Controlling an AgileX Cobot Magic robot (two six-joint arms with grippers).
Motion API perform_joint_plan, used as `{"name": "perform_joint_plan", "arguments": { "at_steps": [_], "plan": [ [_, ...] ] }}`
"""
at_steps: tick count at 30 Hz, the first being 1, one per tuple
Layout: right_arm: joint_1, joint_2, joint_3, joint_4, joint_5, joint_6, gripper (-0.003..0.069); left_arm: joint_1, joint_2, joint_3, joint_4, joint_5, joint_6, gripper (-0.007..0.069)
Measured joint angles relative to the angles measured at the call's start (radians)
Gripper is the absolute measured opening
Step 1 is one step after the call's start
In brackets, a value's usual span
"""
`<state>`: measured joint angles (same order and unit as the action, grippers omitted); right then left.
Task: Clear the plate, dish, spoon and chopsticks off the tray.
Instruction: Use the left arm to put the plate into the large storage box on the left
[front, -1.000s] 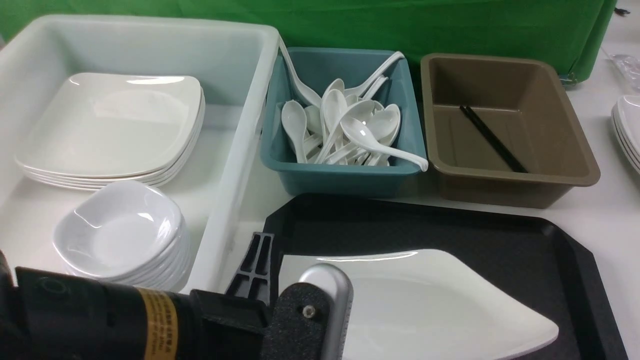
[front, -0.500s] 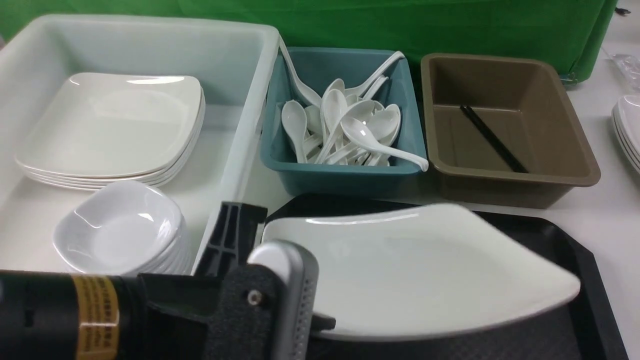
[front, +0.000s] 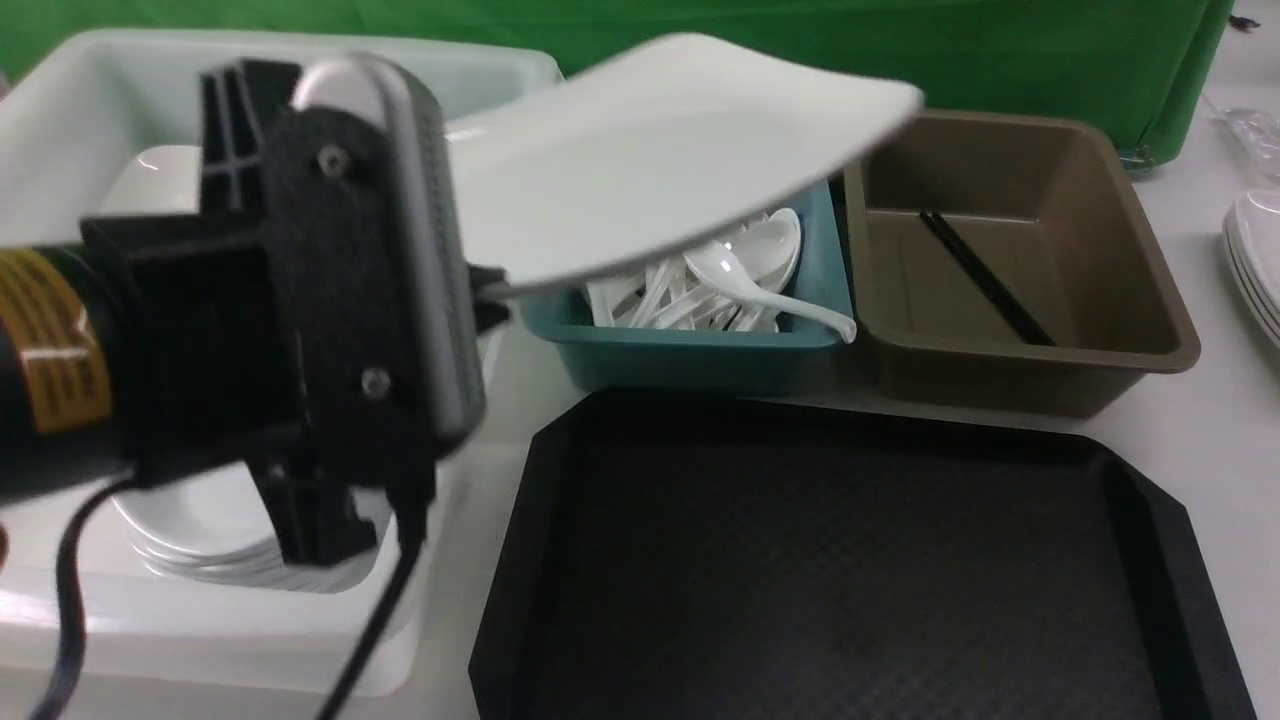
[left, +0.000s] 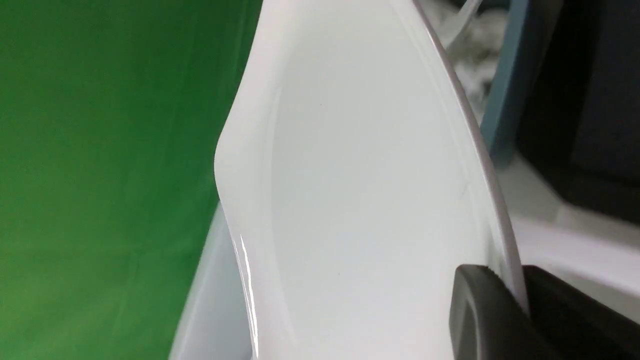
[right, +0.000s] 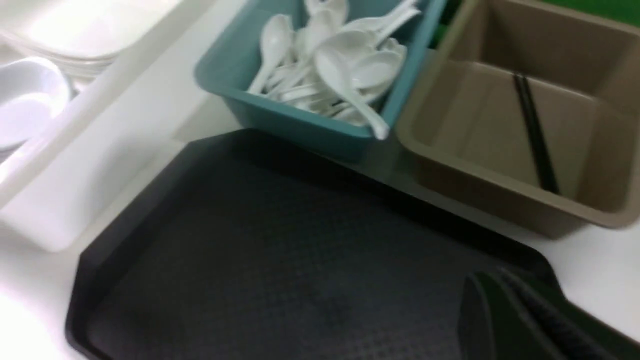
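The front view was evenly and brightly lit, though motion smeared the lifted plate (front: 660, 160). A thin streak of glare ran along its rim in the left wrist view, where the background fell out of focus. The right wrist view looked soft, its near left corner washed out.

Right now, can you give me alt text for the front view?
The left gripper holds a white plate tilted above the teal tub of spoons. The black tray lies below, beside the large white bin.
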<state>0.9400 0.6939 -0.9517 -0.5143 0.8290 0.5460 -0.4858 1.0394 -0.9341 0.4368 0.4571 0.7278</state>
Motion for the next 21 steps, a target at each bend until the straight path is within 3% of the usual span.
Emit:
{"name": "perform_joint_plan", "arguments": {
  "at_steps": [5,10,21],
  "plan": [
    [0.0,0.043,0.0,0.035,-0.03,-0.052,0.0022,0.206,0.125,0.0,0.01,-0.05,-0.003,0.0031],
    [0.0,0.068,0.0,0.084,-0.035,-0.113,0.0022,0.329,0.255,-0.023,0.014,-0.066,-0.008,0.0031],
    [0.0,0.072,0.0,0.15,-0.037,-0.191,0.0022,0.385,0.479,-0.14,0.054,-0.067,-0.058,0.0031]
  ]
}}
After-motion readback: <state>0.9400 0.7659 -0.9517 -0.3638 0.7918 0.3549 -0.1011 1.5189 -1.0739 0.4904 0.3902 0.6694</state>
